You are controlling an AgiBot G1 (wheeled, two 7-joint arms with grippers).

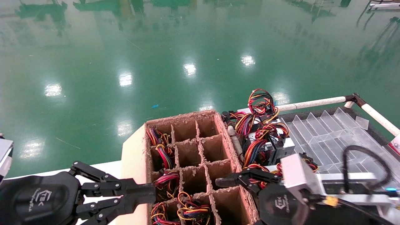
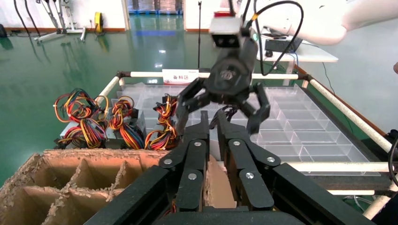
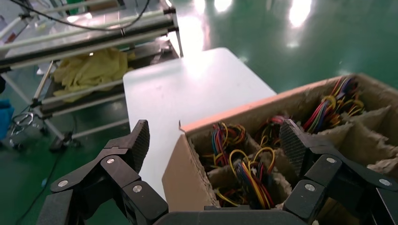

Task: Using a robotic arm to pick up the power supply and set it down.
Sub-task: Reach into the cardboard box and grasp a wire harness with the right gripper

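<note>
Both pincers near me: left pincer (image 1: 147, 195) narrow, right pincer (image 1: 223, 181) wide; I'd centre right over a power supply (image 1: 265, 147) at 1 o'clock.

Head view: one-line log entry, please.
right black gripper open over brown cardboard divider box, right edge; left gripper shut at left wall; silver-grey power supplies ungrasped

The left gripper (image 1: 147, 193) reaches in low from the left, its black fingers (image 2: 202, 136) nearly closed with only a thin slit between them. The right gripper (image 1: 218, 182) hangs higher on its silver wrist block (image 1: 297, 173), fingers (image 3: 138, 140) spread wide and holding nothing.
</note>
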